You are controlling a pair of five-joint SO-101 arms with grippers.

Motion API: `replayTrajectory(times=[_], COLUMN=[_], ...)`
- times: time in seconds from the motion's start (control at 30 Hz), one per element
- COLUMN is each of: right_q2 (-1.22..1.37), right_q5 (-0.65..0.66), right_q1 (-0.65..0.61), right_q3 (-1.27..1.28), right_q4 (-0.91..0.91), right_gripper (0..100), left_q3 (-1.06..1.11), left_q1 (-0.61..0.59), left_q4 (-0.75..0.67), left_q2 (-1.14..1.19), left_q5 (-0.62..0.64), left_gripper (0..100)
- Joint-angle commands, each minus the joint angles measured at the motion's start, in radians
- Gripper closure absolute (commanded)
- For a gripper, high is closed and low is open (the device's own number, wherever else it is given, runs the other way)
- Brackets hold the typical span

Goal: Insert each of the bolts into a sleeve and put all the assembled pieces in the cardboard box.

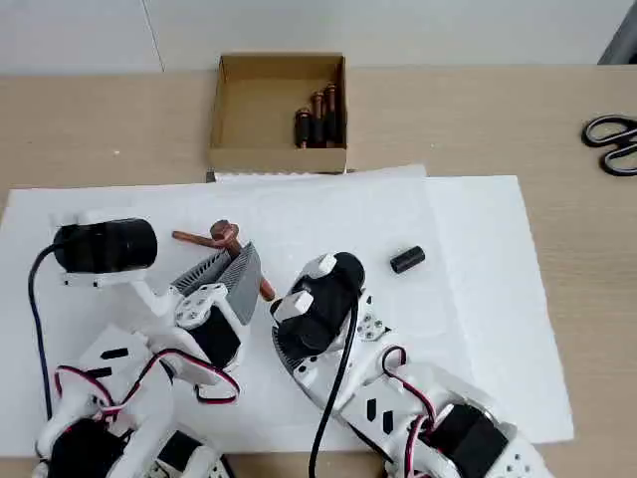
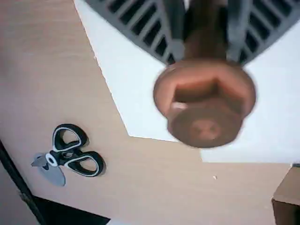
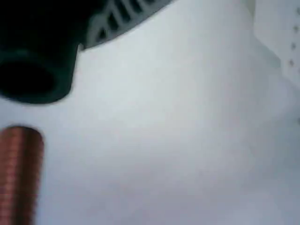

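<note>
My left gripper (image 2: 204, 28) is shut on a copper bolt (image 2: 205, 105), whose hex head faces the left wrist camera. From above, this gripper (image 1: 237, 267) stands over the white sheet and the bolt's threaded end (image 1: 266, 290) sticks out toward the right arm (image 1: 317, 299). My right gripper (image 3: 79, 37) is shut on a black sleeve (image 3: 33, 70), its open end close beside the threaded tip (image 3: 18, 173) but apart from it. A second bolt (image 1: 189, 238) lies by the left gripper. A loose black sleeve (image 1: 407, 259) rests on the sheet. The cardboard box (image 1: 235, 149) holds several assembled pieces (image 1: 318, 118).
The white sheet (image 1: 468, 299) covers the near part of the wooden table. Black-handled scissors (image 1: 612, 142) lie at the far right edge and also appear as scissors (image 2: 70, 152) in the left wrist view. The box stands just beyond the sheet's far edge.
</note>
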Motion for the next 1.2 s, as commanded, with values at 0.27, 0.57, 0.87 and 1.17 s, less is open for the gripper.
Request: replayTrajectory(times=[0.27, 0.57, 0.87, 1.17], right_q2=[0.001, 0.008, 0.007, 0.008], right_q5=[0.011, 0.012, 0.012, 0.014], right_q1=[-0.001, 0.001, 0.001, 0.002], right_q3=[-0.009, -0.009, -0.014, -0.064], right_q4=[-0.03, -0.076, -0.081, -0.081], right_gripper=[99.5, 99.5, 99.5, 99.5], left_q3=[-0.007, -0.005, 0.031, 0.07], left_q1=[0.054, 0.084, 0.109, 0.212], left_q4=[0.008, 0.044, 0.069, 0.236], left_q2=[-0.008, -0.006, -0.006, -0.009], left_q5=[0.008, 0.005, 0.002, -0.123], left_gripper=[99, 99, 99, 99])
